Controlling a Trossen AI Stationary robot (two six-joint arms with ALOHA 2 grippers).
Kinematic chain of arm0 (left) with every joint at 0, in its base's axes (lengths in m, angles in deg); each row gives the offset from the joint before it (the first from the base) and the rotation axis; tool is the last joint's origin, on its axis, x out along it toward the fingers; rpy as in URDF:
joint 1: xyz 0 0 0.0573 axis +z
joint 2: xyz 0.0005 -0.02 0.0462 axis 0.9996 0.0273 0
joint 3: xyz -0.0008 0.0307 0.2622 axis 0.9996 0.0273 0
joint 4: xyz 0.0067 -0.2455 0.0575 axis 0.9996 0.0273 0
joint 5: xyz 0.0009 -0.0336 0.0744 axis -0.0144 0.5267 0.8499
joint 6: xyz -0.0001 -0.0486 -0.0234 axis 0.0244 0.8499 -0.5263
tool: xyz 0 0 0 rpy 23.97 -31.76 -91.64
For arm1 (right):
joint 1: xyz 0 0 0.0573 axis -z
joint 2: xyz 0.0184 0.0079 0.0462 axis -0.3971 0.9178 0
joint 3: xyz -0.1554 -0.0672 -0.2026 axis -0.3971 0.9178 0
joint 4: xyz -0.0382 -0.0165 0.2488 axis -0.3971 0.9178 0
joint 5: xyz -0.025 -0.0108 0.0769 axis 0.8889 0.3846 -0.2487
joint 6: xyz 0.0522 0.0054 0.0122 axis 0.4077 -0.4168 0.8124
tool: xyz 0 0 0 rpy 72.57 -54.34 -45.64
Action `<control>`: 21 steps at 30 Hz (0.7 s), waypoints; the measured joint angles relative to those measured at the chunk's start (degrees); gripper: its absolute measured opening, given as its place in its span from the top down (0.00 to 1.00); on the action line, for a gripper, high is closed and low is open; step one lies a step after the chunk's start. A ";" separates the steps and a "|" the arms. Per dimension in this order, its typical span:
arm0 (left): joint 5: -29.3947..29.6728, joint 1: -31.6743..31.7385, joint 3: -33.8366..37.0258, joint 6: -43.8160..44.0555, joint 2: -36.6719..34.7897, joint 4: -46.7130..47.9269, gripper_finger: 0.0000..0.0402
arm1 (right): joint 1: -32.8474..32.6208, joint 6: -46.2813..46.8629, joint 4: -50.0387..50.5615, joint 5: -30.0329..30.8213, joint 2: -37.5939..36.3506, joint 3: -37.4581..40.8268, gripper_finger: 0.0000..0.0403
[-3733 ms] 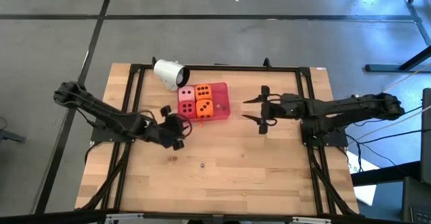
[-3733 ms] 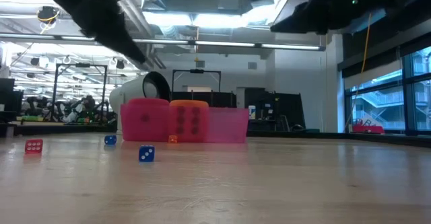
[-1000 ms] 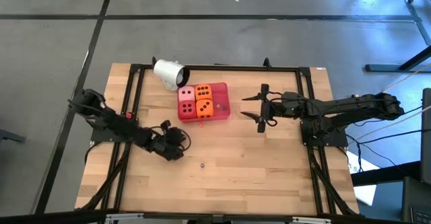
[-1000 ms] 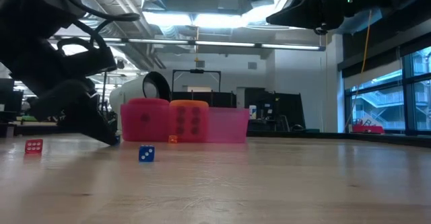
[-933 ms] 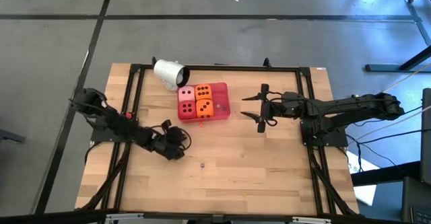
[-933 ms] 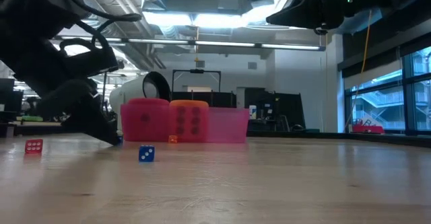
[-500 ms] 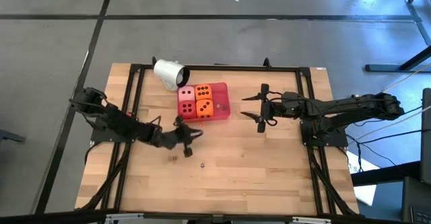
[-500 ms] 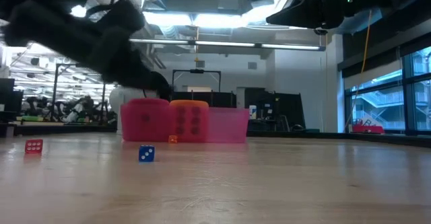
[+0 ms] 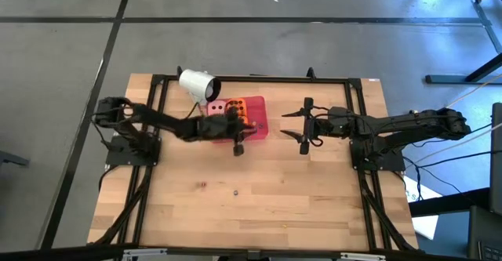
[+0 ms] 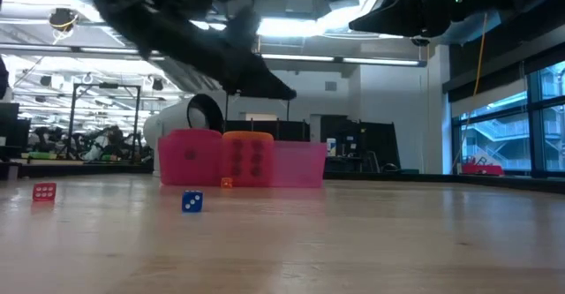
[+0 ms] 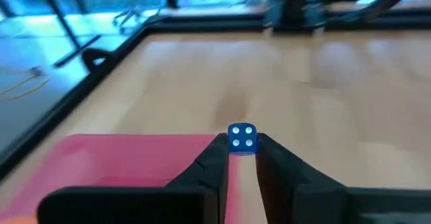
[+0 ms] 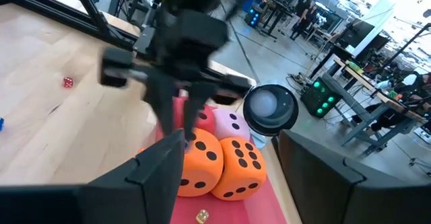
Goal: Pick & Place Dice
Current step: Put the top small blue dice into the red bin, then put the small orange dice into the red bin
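My left gripper reaches over the red tray and is shut on a small blue die with white pips. In the tray sit large soft dice: two orange, a red and a pale pink one. The left arm covers part of them in the high view. Another small blue die and a small red die lie on the table. My right gripper hovers open to the right of the tray, holding nothing. My left gripper pinches the small blue die by two opposite sides between its fingertips. The fingers come nearly level from the table's left. The die is lifted clear, above the tray's edge, one pip face toward the wrist camera.
A white cup lies on its side at the tray's far left corner, its mouth toward the tray. A black frame runs round the work area. A tiny orange die rests by the tray's front. Bare wood spreads across the near half.
My left gripper has risen from the table near the tray's near left corner and swung toward the far right, ending over the tray. It tipped further toward level. The small blue die has come up with it, clear of the table.
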 joint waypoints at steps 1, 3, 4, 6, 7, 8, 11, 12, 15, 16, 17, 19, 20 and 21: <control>0.04 1.11 -1.60 -0.71 0.58 2.18 0.86 | -0.01 0.00 0.00 0.00 0.00 0.00 0.40; 0.09 3.22 -4.23 -2.22 1.40 7.44 0.85 | -0.02 0.00 -0.09 -0.01 0.00 0.00 0.40; 0.14 4.24 -5.55 -3.06 1.93 10.36 0.84 | 0.00 0.00 -0.17 0.00 0.00 0.00 0.40; 0.43 6.19 -8.23 -5.09 3.17 13.36 0.83 | -0.02 -0.02 -0.17 0.04 0.00 0.00 0.40; 0.46 7.20 -9.16 -5.76 3.60 15.04 0.82 | -0.01 -0.17 -0.17 0.01 0.00 0.00 0.40; 0.51 8.20 -10.28 -6.13 4.36 16.06 0.82 | 0.00 -0.23 -0.19 0.01 0.00 0.00 0.40; -1.22 10.88 -12.88 -6.48 6.94 16.82 0.82 | 0.00 -0.37 -0.20 0.00 0.00 0.00 0.40; -2.11 11.59 -13.74 -6.50 7.98 16.96 0.82 | -0.02 -0.37 -0.19 0.01 0.00 -0.02 0.40; -4.42 13.43 -15.64 -6.50 11.05 17.02 0.82 | 0.00 -0.24 -0.22 0.11 0.00 -0.02 0.40; -4.77 13.94 -16.49 -6.57 12.22 17.51 0.82 | 0.00 -0.22 -0.20 0.15 0.00 -0.02 0.40; -5.09 14.36 -17.45 -6.87 13.40 18.19 0.82 | -0.01 -0.22 -0.20 0.15 0.00 -0.02 0.40; -5.38 15.05 -19.02 -8.14 14.95 20.97 0.82 | 0.00 -0.22 -0.20 0.12 0.00 -0.02 0.40; -5.16 15.31 -20.03 -9.07 15.54 21.87 0.82 | -0.01 -0.22 -0.19 0.14 0.00 -0.02 0.40; -4.27 15.37 -20.76 -9.70 16.08 22.28 0.82 | -0.02 -0.22 -0.18 0.13 0.00 -0.02 0.40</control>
